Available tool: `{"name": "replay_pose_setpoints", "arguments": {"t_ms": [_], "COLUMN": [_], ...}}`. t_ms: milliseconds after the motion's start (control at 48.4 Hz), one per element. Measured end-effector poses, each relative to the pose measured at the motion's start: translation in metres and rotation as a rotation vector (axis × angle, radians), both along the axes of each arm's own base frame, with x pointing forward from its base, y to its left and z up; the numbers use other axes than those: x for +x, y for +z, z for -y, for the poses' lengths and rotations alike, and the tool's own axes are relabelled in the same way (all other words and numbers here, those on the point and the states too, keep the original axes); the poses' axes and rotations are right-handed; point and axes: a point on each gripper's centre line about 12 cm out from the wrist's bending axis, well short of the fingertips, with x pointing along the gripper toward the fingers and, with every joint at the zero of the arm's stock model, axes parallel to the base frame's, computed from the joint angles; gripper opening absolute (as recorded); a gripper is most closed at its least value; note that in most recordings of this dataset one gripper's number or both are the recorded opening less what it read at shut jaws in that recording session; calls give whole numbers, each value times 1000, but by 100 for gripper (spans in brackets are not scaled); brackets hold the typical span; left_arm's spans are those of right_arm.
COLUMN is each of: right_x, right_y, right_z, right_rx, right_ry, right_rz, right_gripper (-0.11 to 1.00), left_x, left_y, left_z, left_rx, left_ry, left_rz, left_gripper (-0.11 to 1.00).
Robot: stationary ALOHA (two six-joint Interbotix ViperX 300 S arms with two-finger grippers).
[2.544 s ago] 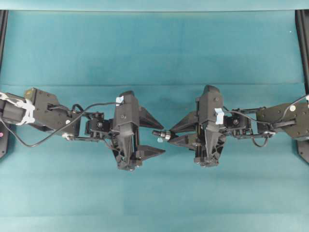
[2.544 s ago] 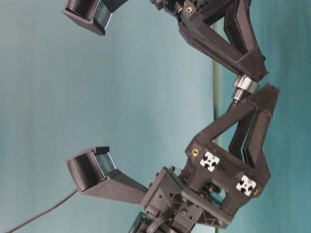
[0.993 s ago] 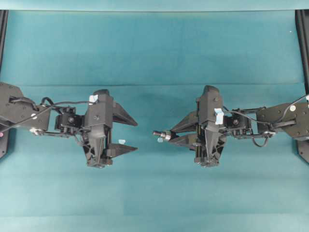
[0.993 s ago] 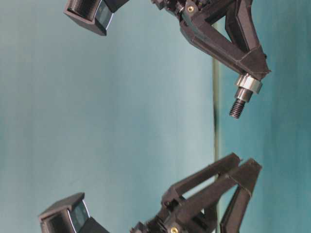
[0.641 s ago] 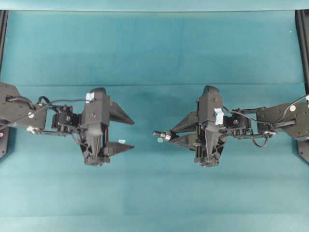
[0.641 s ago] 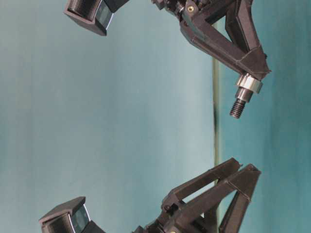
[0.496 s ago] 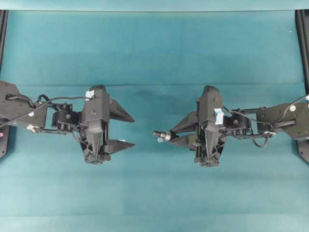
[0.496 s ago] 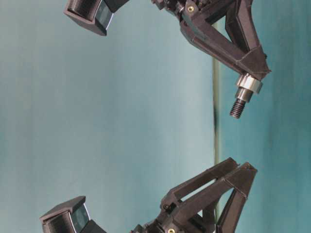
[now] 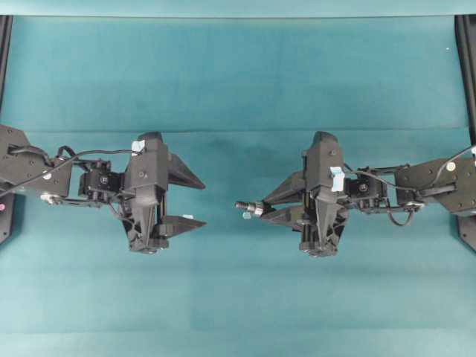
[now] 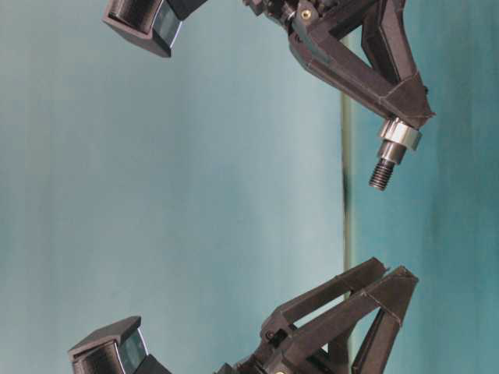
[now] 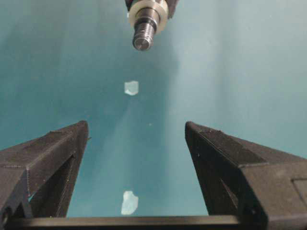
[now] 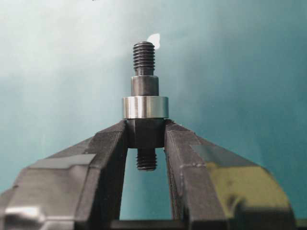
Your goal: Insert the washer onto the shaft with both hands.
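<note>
My right gripper [image 9: 266,208] is shut on the thick collar of the shaft [image 9: 244,205], a short dark rod that points left towards the other arm. The silvery washer [image 12: 145,107] sits on the shaft just past the right fingertips, against the collar, with the threaded end [image 12: 144,55] sticking out beyond it. From table level the washer [image 10: 399,134] shows on the shaft [image 10: 380,174]. My left gripper [image 9: 203,202] hangs open and empty a short way left of the shaft tip. In the left wrist view the shaft [image 11: 144,36] faces the open gripper [image 11: 136,127] end on.
Teal cloth covers the whole table. Two tiny pale bits [image 11: 131,87] [image 11: 128,202] lie on it below the gap between the grippers. Black frame rails run along the left edge [image 9: 4,74] and the right edge [image 9: 467,74].
The left gripper has drawn back to the left, away from the shaft, staying open; in the last second it only drifted slightly. The right gripper, shaft and washer have not moved.
</note>
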Motion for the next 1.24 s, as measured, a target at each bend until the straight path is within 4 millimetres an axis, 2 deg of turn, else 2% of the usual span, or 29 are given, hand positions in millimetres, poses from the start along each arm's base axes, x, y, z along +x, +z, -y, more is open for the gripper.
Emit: {"name": "replay_pose_setpoints", "arguments": {"t_ms": [1241], "right_x": [-1], "right_y": [-2], "right_z": [0], "right_rx": [-1], "right_ry": [1], "right_rz": [-21], "right_gripper": [0], "left_x": [0], "left_y": [1], "left_z": [1], "left_rx": [0], "left_ry": [-2], "left_rz": [2], "left_gripper": [88]}}
